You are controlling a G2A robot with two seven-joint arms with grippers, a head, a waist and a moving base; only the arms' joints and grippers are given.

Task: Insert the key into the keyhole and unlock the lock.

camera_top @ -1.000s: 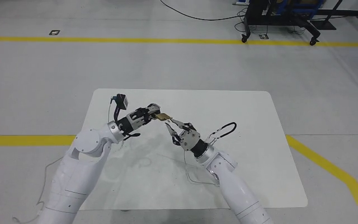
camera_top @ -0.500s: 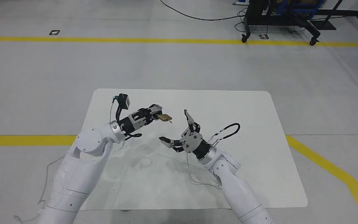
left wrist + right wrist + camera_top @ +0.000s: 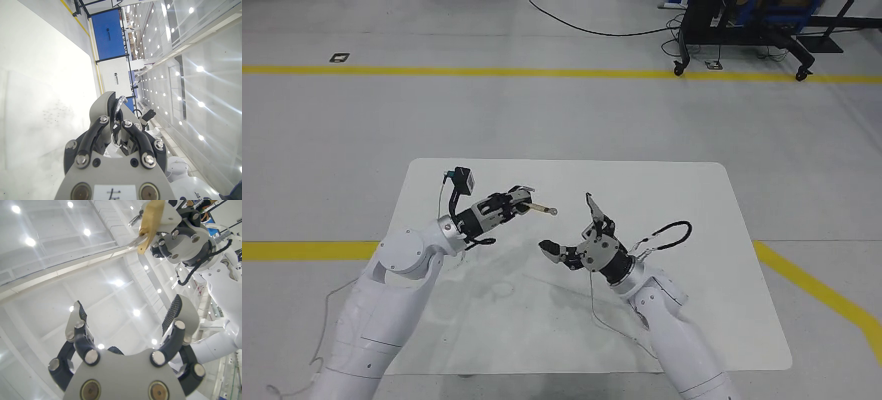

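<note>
A brass lock [image 3: 530, 207] hangs above the white table [image 3: 692, 200], and my left gripper [image 3: 521, 201] is shut on it. A silver key [image 3: 546, 211] sticks out of the lock toward the right arm. My right gripper [image 3: 572, 230] is open, a short way off from the key, with nothing between its fingers. The right wrist view looks up at the lock [image 3: 151, 220] with the key [image 3: 137, 240] in its keyhole, held by the left gripper [image 3: 166, 217], beyond my open right gripper [image 3: 128, 313]. In the left wrist view the lock's shackle [image 3: 122, 98] curves between the shut left gripper [image 3: 117, 103].
Both arms hover over the table's middle, well inside its edges. A black cable loop [image 3: 670, 232] hangs off the right wrist. Yellow floor lines [image 3: 542, 71] and a wheeled stand [image 3: 742, 40] lie beyond the table.
My right gripper let go of the key, opened wide and drew back to the right and toward the near edge. The key stays in the lock, which the left gripper still holds.
</note>
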